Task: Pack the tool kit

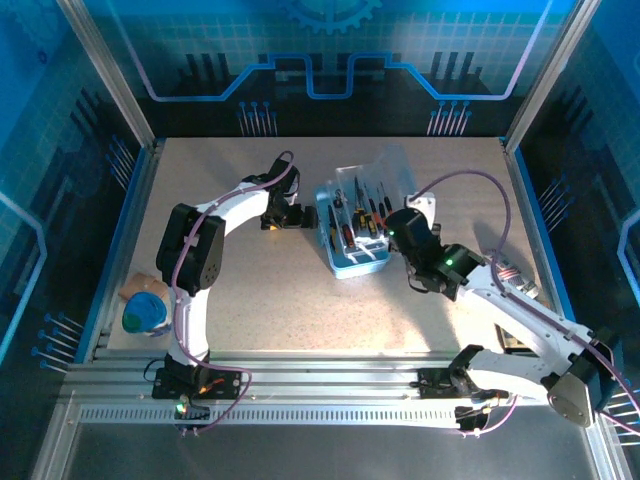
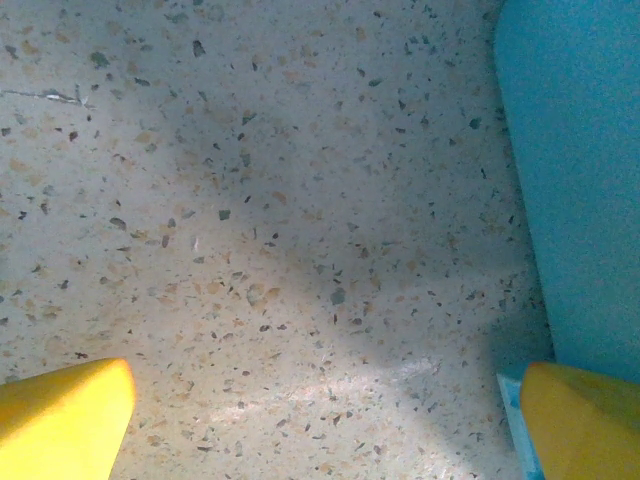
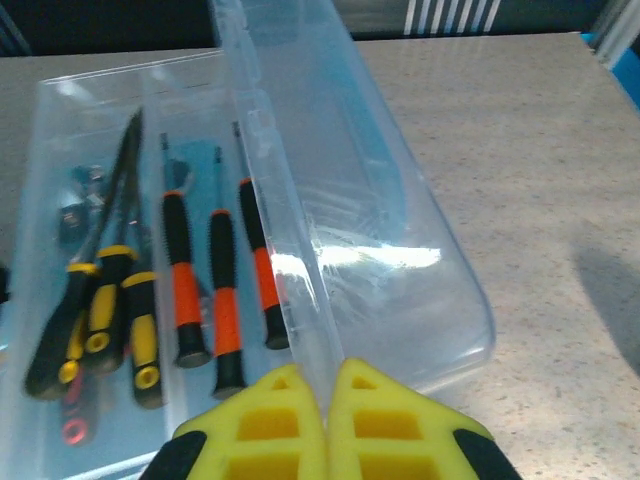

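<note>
Right wrist view puts the clear lid (image 3: 380,230) dead ahead of the right end effector (image 3: 328,400). Its yellow fingertips (image 3: 262,425) are pressed together on the lid's near edge, which runs up and away between them. The lid stands tilted open. To the left of that end effector lies the light-blue case (image 3: 45,180), with red-and-black screwdrivers (image 3: 222,290) side by side and yellow-and-black screwdrivers (image 3: 100,310) further left, handles toward the fingers. To its right the speckled counter (image 3: 540,200) is bare out to its edge.

From above, the case (image 1: 360,264) sits mid-counter between the two arms, with the right end effector (image 1: 400,228) at its right side and the left end effector (image 1: 300,215) just off its left side.

On the left wrist view, the left end effector (image 2: 325,420) has its yellow fingers (image 2: 60,415) spread wide over bare counter. The case's blue wall (image 2: 575,170) runs up along the right-hand finger. I cannot tell whether they touch.

Well behind the left end effector, near its arm's base, a round blue object (image 1: 145,312) rests by the counter's left edge. Blue patterned walls (image 1: 330,50) close in the far side and both flanks, and a slotted metal rail (image 1: 330,385) runs along the near edge.
</note>
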`<state>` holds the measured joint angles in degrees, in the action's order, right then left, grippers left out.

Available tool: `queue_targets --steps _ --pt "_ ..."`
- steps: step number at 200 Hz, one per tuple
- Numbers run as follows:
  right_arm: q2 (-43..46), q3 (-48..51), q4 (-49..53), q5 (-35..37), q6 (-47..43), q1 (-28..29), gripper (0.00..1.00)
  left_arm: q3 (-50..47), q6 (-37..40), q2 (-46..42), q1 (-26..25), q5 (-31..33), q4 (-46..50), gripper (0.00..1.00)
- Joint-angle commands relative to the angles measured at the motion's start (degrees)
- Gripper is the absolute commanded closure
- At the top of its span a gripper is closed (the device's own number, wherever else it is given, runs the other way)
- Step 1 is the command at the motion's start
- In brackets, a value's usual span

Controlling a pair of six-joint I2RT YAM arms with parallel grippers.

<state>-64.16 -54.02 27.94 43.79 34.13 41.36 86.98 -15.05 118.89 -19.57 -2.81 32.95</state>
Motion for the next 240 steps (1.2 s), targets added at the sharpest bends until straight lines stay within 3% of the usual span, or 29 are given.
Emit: queue_targets --steps 1,70,127,152,180,216,240 --pt "-1.93 -1.48 -0.32 -4.25 4.65 4.34 1.0 1.44 -0.49 0.08 -0.38 -1.9 -0.96 0.01" --pt "-5.45 -4.14 -0.49 -3.92 6.25 11.82 1.0 1.7 -0.42 -0.07 -0.29 -1.95 -0.87 0.01" --pt "-3.58 -4.23 -2.52 -4.97 1.68 10.77 1.0 1.45 -0.07 -0.44 -0.2 -1.8 -0.61 0.01" --pt "-4.14 -5.41 -4.88 -15.98 -3.64 3.23 0.67 -0.52 -0.45 -2.16 0.22 -1.53 -1.65 0.01" --pt "-8.96 -9.62 -5.54 -36.37 -9.09 -9.46 0.01 -5.58 -1.34 -7.01 1.66 -1.75 -3.8 0.01" --pt "-21.14 -19.46 -1.43 -49.17 -18.85 -17.88 0.0 -11.8 -1.51 -13.34 3.46 -0.88 -4.08 0.01" --pt "-28.52 -23.94 -1.09 -52.06 -23.15 -20.02 0.0 -15.75 -1.47 -16.76 3.6 -0.68 -4.18 0.01"
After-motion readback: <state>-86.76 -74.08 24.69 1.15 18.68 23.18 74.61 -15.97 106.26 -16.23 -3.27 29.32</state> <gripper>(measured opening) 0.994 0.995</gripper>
